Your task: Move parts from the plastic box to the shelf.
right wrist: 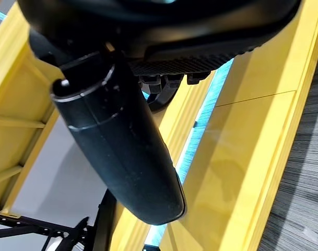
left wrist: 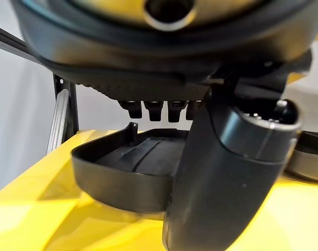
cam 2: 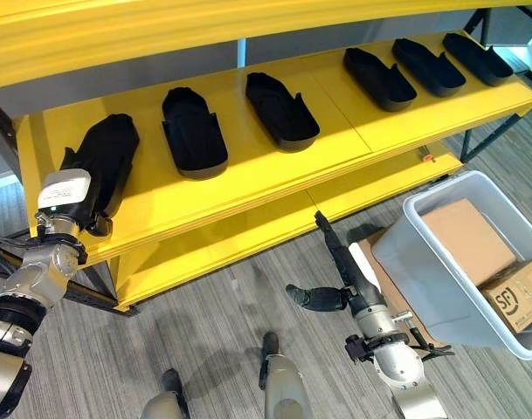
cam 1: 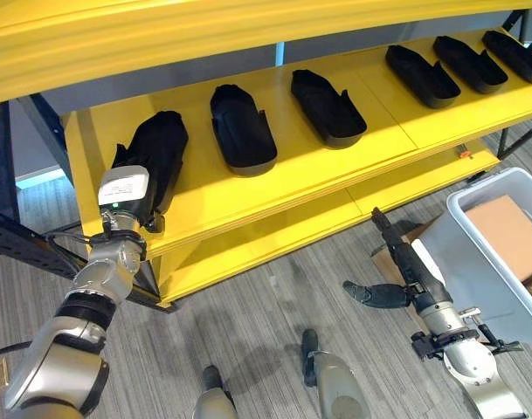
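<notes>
While the left hand (cam 1: 126, 196) sits at the left end of the yellow shelf (cam 1: 335, 161), it rests on the leftmost black part (cam 1: 156, 148), which lies on the shelf board; the left wrist view shows the part (left wrist: 127, 167) flat on the yellow surface just past the fingers (left wrist: 156, 109), which appear to reach over its rim, though whether they clasp it or have let go cannot be told. Five further black parts lie in a row along the same board, the nearest of them (cam 1: 242, 129) just beside the first and the others spaced toward the right end. The right hand (cam 1: 405, 271) hangs low between the shelf and the grey plastic box (cam 1: 475, 262), fingers straight, thumb spread and holding nothing. Inside the box a brown cardboard piece (cam 1: 510, 231) shows; any remaining parts there cannot be made out.

Step in hand, as judged: setting down a part at the left end of the row. The next move calls for the left hand to come clear of the part without dragging it, and for a hand to return to the box for another
</notes>
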